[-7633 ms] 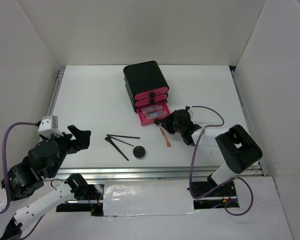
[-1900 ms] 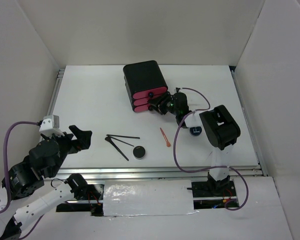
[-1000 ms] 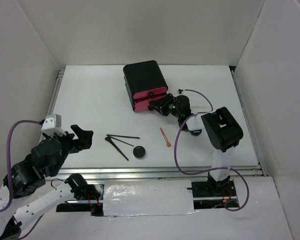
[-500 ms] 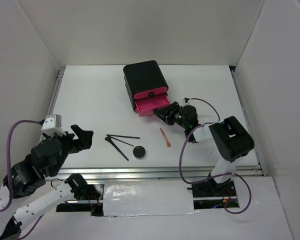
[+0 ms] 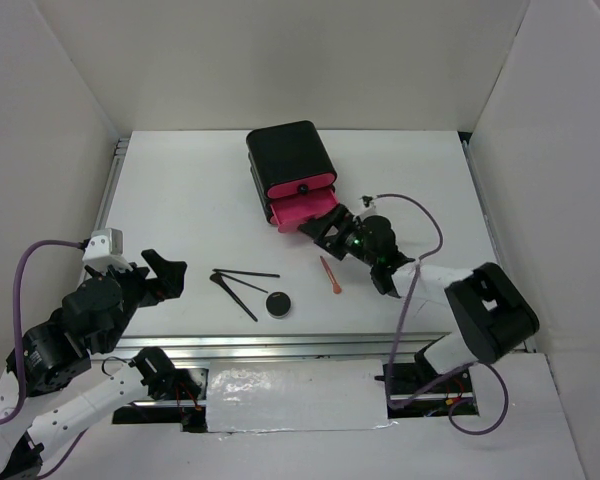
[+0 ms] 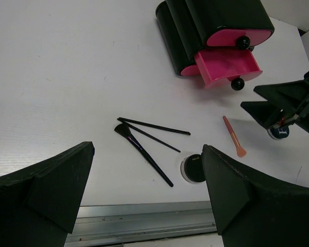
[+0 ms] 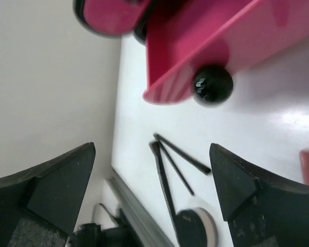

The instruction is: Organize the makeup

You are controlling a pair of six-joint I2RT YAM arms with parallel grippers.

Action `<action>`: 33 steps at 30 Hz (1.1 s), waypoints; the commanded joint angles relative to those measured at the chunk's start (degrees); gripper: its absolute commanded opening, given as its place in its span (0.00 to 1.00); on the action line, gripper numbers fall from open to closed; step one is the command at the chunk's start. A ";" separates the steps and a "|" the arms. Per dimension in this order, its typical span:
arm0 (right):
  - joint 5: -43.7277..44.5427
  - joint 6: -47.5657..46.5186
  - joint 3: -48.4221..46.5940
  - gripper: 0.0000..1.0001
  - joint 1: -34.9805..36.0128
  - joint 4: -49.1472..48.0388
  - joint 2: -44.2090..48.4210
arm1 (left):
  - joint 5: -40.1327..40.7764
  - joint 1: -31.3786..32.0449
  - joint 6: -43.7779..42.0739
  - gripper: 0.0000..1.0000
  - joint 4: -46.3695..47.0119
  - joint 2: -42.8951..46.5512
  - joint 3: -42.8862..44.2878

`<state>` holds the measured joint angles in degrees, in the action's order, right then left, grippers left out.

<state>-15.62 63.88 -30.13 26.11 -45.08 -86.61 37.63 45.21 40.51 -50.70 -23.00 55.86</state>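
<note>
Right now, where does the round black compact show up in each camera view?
Top external: round black compact, lower centre, just right of the thin black brushes.
Left wrist: compact lower centre-right, by the brush handle ends.
Right wrist: compact at the bottom edge, blurred.
Shared landmark: the pulled-out pink drawer.

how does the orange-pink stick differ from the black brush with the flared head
The orange-pink stick is shorter and lies alone; the black brush with the flared head is longer and lies beside two thinner black brushes. Both lie flat on the white table.
</note>
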 commanded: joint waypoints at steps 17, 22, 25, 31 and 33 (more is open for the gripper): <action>52.97 -18.79 -50.82 1.00 42.88 94.13 -22.91 | 1.31 0.32 0.09 0.99 1.39 2.09 0.22; 51.93 -20.63 -46.61 1.00 42.27 88.87 -19.66 | 0.96 0.32 -0.17 0.99 1.65 2.44 0.04; 46.59 -23.70 -43.63 0.99 41.22 83.69 -18.69 | 0.78 0.32 -0.26 0.99 1.65 2.26 0.13; 39.44 -26.70 -40.02 0.95 40.08 76.39 -18.69 | 0.78 0.32 -0.34 0.99 1.74 2.53 -0.04; 37.60 -27.40 -39.13 0.93 39.81 74.09 -17.98 | 0.69 0.32 -0.35 0.99 1.83 2.35 0.04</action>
<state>25.74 38.63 -70.30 66.30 35.35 -107.04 37.82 45.21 40.66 -50.81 -21.47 55.86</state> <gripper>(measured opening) 0.941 0.994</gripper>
